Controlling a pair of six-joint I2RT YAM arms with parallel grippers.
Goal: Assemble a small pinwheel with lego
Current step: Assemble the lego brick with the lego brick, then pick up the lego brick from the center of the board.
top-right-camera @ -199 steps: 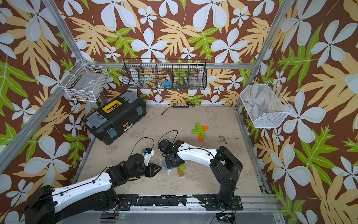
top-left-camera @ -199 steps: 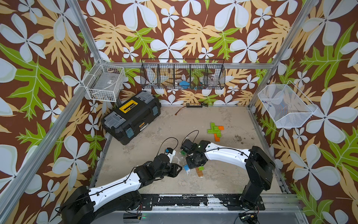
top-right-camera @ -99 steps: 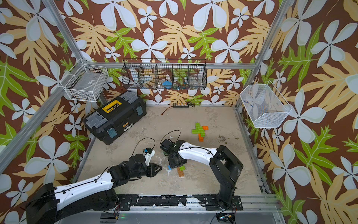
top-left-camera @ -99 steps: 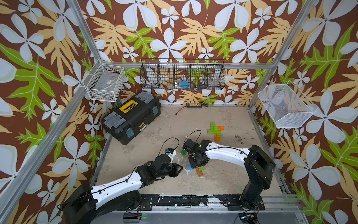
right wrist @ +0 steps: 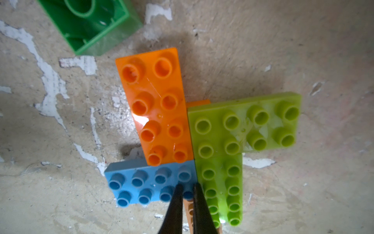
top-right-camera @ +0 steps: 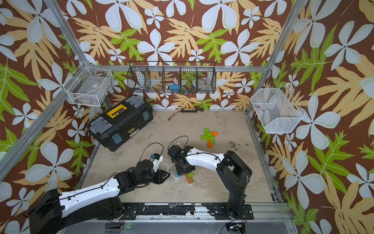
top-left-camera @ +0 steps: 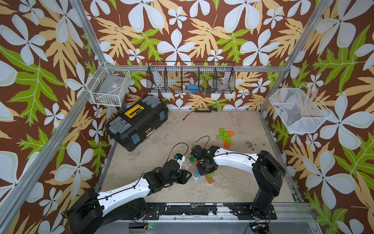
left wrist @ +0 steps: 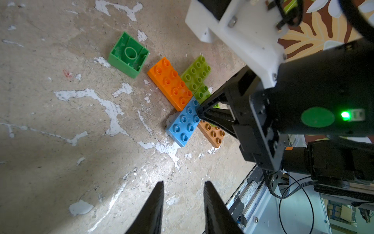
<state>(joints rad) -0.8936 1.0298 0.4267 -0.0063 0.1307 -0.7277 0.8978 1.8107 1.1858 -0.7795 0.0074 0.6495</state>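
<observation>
A small cluster of lego lies near the front middle of the table: an orange brick [right wrist: 153,105], two lime green bricks [right wrist: 242,125] in an L, a blue brick [right wrist: 145,186], and a tan-brown brick [right wrist: 190,208] partly underneath. A dark green square [right wrist: 91,22] lies upside down beside them. My right gripper [right wrist: 187,185] is shut, its tips down on the blue brick's [left wrist: 185,123] end by the lime green one. My left gripper [left wrist: 184,183] is open and empty, a short way from the cluster. In both top views the right gripper [top-left-camera: 203,171] hides most of the cluster.
A second lime green and orange lego cross [top-left-camera: 224,134] lies farther back on the right. A black toolbox [top-left-camera: 137,119] stands at the back left. Wire baskets [top-left-camera: 191,78] hang on the walls. The metal front rail [top-left-camera: 182,210] runs between the two arm bases.
The right gripper has shifted slightly away from the left arm, uncovering more of the dark green square and nudging the blue brick a little. The left arm has barely moved.
</observation>
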